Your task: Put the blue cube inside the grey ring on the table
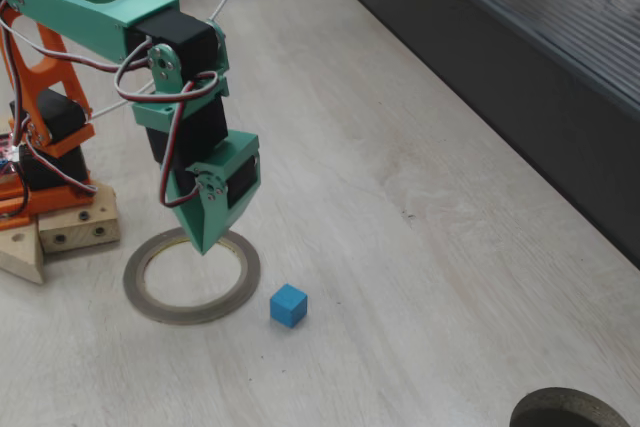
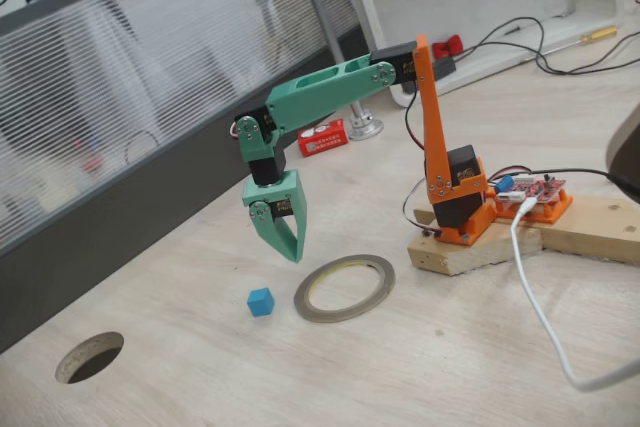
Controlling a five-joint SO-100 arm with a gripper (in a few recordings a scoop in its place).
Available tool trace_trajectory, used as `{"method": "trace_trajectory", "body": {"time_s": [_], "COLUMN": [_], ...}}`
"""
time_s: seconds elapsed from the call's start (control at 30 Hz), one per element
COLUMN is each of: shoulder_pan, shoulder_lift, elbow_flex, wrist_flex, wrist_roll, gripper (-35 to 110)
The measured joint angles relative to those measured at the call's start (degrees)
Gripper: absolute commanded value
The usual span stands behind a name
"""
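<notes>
We are seeing the small sky-blue matte cube (image 1: 288, 305) (image 2: 260, 301) sitting on the pale whitewashed wood-grain desk (image 1: 420, 277) (image 2: 200, 367), outside the thin flat grey-brown ring (image 1: 191, 275) (image 2: 345, 287).

In both fixed views we are looking at a green and orange arm whose green two-finger gripper (image 1: 204, 244) (image 2: 292, 252) is pointing down, empty, its jaws pressed together into one point. In one fixed view that tip is hanging over the ring's far rim; in the other it is hanging between cube and ring. The cube is lying just beside the ring, not touching it, and apart from the gripper.
</notes>
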Motion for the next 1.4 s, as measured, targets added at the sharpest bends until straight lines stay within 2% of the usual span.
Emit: {"method": "trace_trajectory", "body": {"time_s": [0.23, 0.53, 1.17, 1.4], "shoulder_pan": [0.00, 0.00, 0.09, 5.45], "shoulder_lift": [-0.18, -12.13, -25.14, -26.37], "elbow_flex": [-1.49, -10.37, -24.35, -27.77], "wrist_flex": [0.00, 0.00, -0.09, -0.09], "wrist_roll": [0.00, 0.00, 0.00, 0.00], "gripper": [1, 1, 1, 1]}}
